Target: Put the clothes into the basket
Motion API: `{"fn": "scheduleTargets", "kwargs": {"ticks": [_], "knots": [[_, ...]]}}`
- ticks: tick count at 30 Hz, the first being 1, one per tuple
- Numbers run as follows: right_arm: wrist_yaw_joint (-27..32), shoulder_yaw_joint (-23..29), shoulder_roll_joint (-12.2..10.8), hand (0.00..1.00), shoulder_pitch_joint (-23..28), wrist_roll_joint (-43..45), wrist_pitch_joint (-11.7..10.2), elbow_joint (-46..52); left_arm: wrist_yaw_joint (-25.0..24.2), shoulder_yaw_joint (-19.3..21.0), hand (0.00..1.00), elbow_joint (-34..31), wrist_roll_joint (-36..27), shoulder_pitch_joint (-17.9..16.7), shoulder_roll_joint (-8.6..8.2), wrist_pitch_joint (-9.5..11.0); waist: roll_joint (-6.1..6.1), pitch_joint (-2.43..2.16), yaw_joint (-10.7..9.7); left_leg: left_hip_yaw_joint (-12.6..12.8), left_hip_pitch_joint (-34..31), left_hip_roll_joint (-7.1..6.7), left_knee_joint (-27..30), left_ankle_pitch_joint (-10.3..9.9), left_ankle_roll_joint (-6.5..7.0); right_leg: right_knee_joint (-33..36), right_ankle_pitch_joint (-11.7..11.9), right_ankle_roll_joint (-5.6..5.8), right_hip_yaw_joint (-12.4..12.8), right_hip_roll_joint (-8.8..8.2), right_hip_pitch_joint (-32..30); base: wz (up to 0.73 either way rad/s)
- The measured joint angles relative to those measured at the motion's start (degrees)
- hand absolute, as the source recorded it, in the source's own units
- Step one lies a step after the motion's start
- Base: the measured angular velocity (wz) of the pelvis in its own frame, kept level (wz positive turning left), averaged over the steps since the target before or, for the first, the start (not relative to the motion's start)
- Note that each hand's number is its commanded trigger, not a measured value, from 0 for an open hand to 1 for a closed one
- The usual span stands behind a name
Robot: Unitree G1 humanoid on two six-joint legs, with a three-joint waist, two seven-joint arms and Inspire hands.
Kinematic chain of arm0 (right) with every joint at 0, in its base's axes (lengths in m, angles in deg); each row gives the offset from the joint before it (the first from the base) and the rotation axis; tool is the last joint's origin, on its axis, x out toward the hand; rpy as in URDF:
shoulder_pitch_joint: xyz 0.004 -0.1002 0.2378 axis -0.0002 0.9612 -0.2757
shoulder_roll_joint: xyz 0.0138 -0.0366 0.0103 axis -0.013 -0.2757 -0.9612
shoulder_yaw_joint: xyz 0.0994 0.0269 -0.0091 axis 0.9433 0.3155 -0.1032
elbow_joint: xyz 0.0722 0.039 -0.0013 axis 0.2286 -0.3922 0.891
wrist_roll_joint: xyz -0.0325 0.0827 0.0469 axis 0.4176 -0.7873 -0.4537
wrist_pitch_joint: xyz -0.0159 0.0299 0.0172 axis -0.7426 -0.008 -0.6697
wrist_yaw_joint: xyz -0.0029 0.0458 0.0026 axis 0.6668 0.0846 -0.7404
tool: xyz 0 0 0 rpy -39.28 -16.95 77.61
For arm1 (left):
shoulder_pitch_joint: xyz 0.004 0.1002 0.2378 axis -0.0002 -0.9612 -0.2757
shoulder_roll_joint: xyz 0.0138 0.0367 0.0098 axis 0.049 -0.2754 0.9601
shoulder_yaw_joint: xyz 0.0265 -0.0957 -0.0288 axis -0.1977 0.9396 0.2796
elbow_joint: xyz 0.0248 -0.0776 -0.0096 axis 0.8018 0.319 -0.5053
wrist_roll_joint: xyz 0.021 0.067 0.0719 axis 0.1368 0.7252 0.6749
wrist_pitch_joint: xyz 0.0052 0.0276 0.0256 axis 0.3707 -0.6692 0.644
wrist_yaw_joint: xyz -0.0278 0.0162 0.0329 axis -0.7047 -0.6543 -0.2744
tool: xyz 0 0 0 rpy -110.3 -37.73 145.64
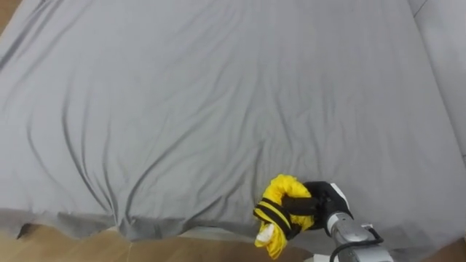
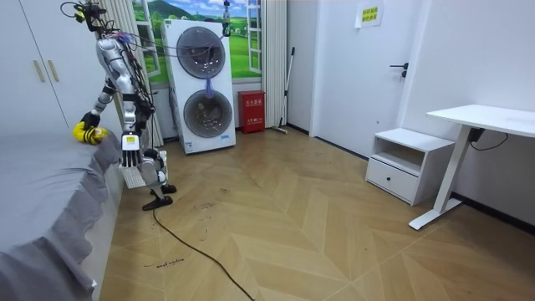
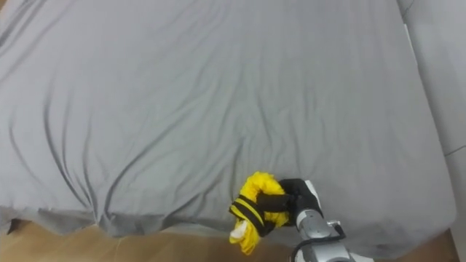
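A yellow garment with black stripes [image 1: 280, 211] is bunched at the near edge of the grey bed [image 1: 218, 94]. My right hand [image 1: 320, 202] is shut on it from the right, with dark fingers curled round the cloth. The same yellow garment [image 2: 84, 132] shows over the bed's edge in the room view, where I stand at the bedside facing the bed. My left hand [image 2: 129, 144] hangs at my side. Below it by my legs is a white slatted thing [image 2: 135, 176] that looks like a basket; whether the hand holds it I cannot tell.
The bed's grey sheet is wrinkled and bare of other clothes. Wooden floor [image 1: 87, 251] shows below its near edge. Behind me stand stacked washing machines [image 2: 205, 84], a red box [image 2: 251, 110], a white nightstand [image 2: 403, 163] and a desk [image 2: 476, 125].
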Motion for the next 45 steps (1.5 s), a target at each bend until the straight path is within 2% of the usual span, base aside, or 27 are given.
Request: {"fn": "scheduleTargets", "kwargs": {"ticks": [3, 5, 8, 12, 14, 15, 17, 19, 21, 22, 26, 29, 31, 35, 36, 38, 39, 41, 44, 45], "knots": [[0.04, 2.47, 0.35, 1.0, 2.32, -0.95, 0.05, 5.04, 0.0, 0.71, 0.0, -0.19, -0.02, -1.11, 0.08, -0.05, -0.24, -0.3, -1.18, 1.18, 2.14, -0.02, -0.91, 0.03, 0.06, 0.03, -0.19, 0.32, 0.52, -0.15, 1.39, -0.13], [0.09, 4.01, 0.52, 1.0, 5.09, -2.48, 0.16, 11.99, 0.0, 1.52, 0.0, -0.28, 0.13, -1.84, 0.06, -0.2, -0.66, -0.71, -2.45, 2.1, 3.1, 0.05, -1.44, 0.03, 0.06, -0.02, -0.27, 0.46, 1.82, -0.12, 1.71, -0.25], [-0.19, 6.14, 0.59, 1.0, 8.57, -3.1, 0.18, 18.02, 0.02, 2.13, 0.0, -0.83, 1.09, -2.34, 0.11, -0.74, -0.8, -0.9, -4.59, 3.55, 5.83, 0.11, -2.61, 0.02, 0.08, -0.15, -0.37, 0.62, 3.55, -0.08, 3.52, -0.23], [0.19, 8.21, 1.21, 1.0, 11.93, -3.2, 0.68, 22.38, 0.04, 2.64, 0.0, -1.38, 3.59, -3.02, 0.34, -1.3, -0.83, -0.89, -5.82, 6.74, 9.35, 0.68, -3.79, -0.19, 0.21, 0.12, -0.32, 0.67, 6.87, 0.37, 4.97, -0.48], [0.56, 9.3, 1.31, 1.0, 12.67, -3.13, 1.22, 26.07, 0.51, 2.63, 0.0, -1.38, 3.89, -3.0, 0.35, -1.51, -0.78, -0.87, -7.81, 8.99, 10.73, 1.16, -4.3, -0.33, 0.11, 0.08, 0.04, 0.59, 9.44, 0.94, 5.14, -0.54], [0.5, 9.94, 1.31, 1.0, 13.15, -3.13, 1.22, 27.44, 0.65, 2.66, 0.0, -1.38, 4.3, -2.82, 0.28, -1.56, -0.69, -0.82, -8.47, 9.42, 11.05, 1.25, -4.38, -0.35, 0.1, -0.02, 0.17, 0.58, 9.75, 1.02, 5.08, -0.49], [0.39, 13.09, 1.33, 1.0, 15.44, -3.13, 1.21, 32.67, 0.83, 2.69, 0.0, -2.29, 4.96, -2.71, -0.3, -1.83, -0.37, -0.85, -9.49, 12.39, 12.35, 1.84, -4.55, -0.94, -0.08, -0.8, 0.54, 0.6, 13.02, 1.82, 5.14, -0.65], [0.59, 15.32, 1.34, 1.0, 15.78, -3.19, 1.2, 34.05, 0.83, 2.86, 0.0, -2.33, 5.05, -2.54, -0.42, -1.89, -0.03, -0.87, -10.07, 14.33, 13.47, 2.24, -4.61, -1.49, -0.22, -0.93, 0.82, 0.54, 14.61, 2.25, 5.54, -0.67], [1.46, 17.37, 1.34, 1.0, 15.86, -3.09, 1.2, 34.47, 0.82, 3.38, 0.0, -2.28, 6.14, -2.24, -0.38, -2.21, 0.17, -0.98, -11.58, 16.02, 14.3, 2.57, -4.61, -1.98, -0.35, -0.88, 0.93, 0.54, 16.03, 2.74, 5.79, -0.51], [2.18, 18.79, 1.34, 1.0, 16.15, -3.23, 1.2, 34.99, 0.79, 3.97, 0.0, -1.93, 6.08, -2.13, -0.5, -3.56, 0.45, -1.03, -12.18, 17.11, 14.59, 2.81, -4.55, -2.3, -0.47, -0.86, 1.08, 0.52, 17.11, 2.94, 5.87, -0.37], [4.36, 21.62, 1.34, 1.0, 19.26, -4.77, 1.71, 36.63, 0.4, 3.75, 0.0, -1.82, 6.0, -2.87, -0.57, -5.59, 1.39, -1.0, -14.37, 19.55, 14.83, 3.2, -4.55, -2.6, -0.75, -0.7, 1.37, 0.49, 19.07, 3.77, 5.24, -0.29], [4.7, 22.53, 1.33, 1.0, 20.31, -4.75, 2.34, 35.89, 0.14, 3.33, 0.0, -1.8, 6.04, -3.01, -0.71, -7.33, 2.67, -0.84, -16.17, 20.02, 14.43, 3.21, -4.58, -2.66, -0.76, -0.81, 1.36, 0.49, 20.03, 3.86, 4.74, -0.12], [4.7, 23.32, 1.21, 1.0, 21.48, -5.07, 2.88, 34.2, 0.13, 2.66, 0.0, -1.77, 6.02, -3.07, -0.72, -8.11, 3.02, -0.99, -16.45, 20.25, 14.38, 3.27, -4.58, -2.68, -0.8, -0.79, 1.36, 0.49, 20.52, 3.85, 4.54, -0.1], [4.74, 24.23, 1.06, 1.0, 22.81, -5.15, 4.12, 32.83, -0.18, 2.65, 0.0, -1.8, 5.94, -3.25, -0.72, -8.64, 3.53, -0.97, -17.0, 22.02, 13.59, 3.48, -4.58, -2.77, -0.95, -0.51, 1.37, 0.49, 22.31, 4.28, 2.89, -0.23], [4.68, 24.3, 1.15, 1.0, 22.76, -5.38, 4.1, 32.04, -0.31, 2.34, 0.0, -1.8, 5.82, -3.37, -0.65, -8.71, 3.86, -1.05, -17.82, 22.5, 12.95, 3.56, -4.55, -2.8, -0.97, -0.62, 1.54, 0.54, 23.02, 4.59, 2.16, -0.22], [4.57, 24.58, 1.92, 1.0, 21.68, -6.27, 3.98, 29.29, -0.56, 1.4, 0.0, -1.78, 5.29, -3.47, -0.34, -8.75, 4.78, -0.76, -18.72, 23.58, 11.76, 3.69, -4.53, -2.85, -0.91, -0.27, 1.97, 0.65, 24.73, 4.86, 0.11, -0.32], [4.52, 25.06, 1.99, 1.0, 21.16, -6.26, 3.98, 28.07, -0.59, 1.33, 0.0, -1.72, 5.21, -3.66, -0.36, -8.77, 5.06, -0.81, -19.13, 24.1, 11.39, 3.73, -4.53, -2.85, -0.9, 0.05, 2.05, 0.66, 25.07, 4.91, -0.44, -0.39], [4.95, 27.51, 2.72, 1.0, 20.19, -5.67, 4.06, 24.3, -0.95, 0.35, 0.0, -1.65, 4.67, -3.84, -0.4, -8.77, 6.53, -0.95, -20.13, 24.99, 9.37, 3.77, -4.5, -2.93, -0.78, 0.82, 2.26, 0.76, 25.39, 4.94, -2.91, -0.24], [6.49, 30.09, 3.64, 1.0, 18.32, -5.64, 4.07, 20.29, -1.37, 0.31, 0.0, -1.64, 4.72, -3.41, -0.37, -8.75, 8.02, -0.68, -21.03, 25.63, 6.42, 3.74, -4.02, -2.9, -0.69, 3.05, 2.25, 0.79, 25.85, 4.85, -6.72, -0.14], [6.8, 30.48, 3.69, 1.0, 18.1, -5.64, 4.07, 19.74, -1.37, 0.24, 0.0, -1.65, 4.66, -3.37, -0.37, -8.74, 8.17, -0.6, -21.04, 25.89, 6.08, 3.76, -3.95, -2.88, -0.67, 3.37, 2.24, 0.79, 26.05, 4.9, -7.29, -0.21]]}}
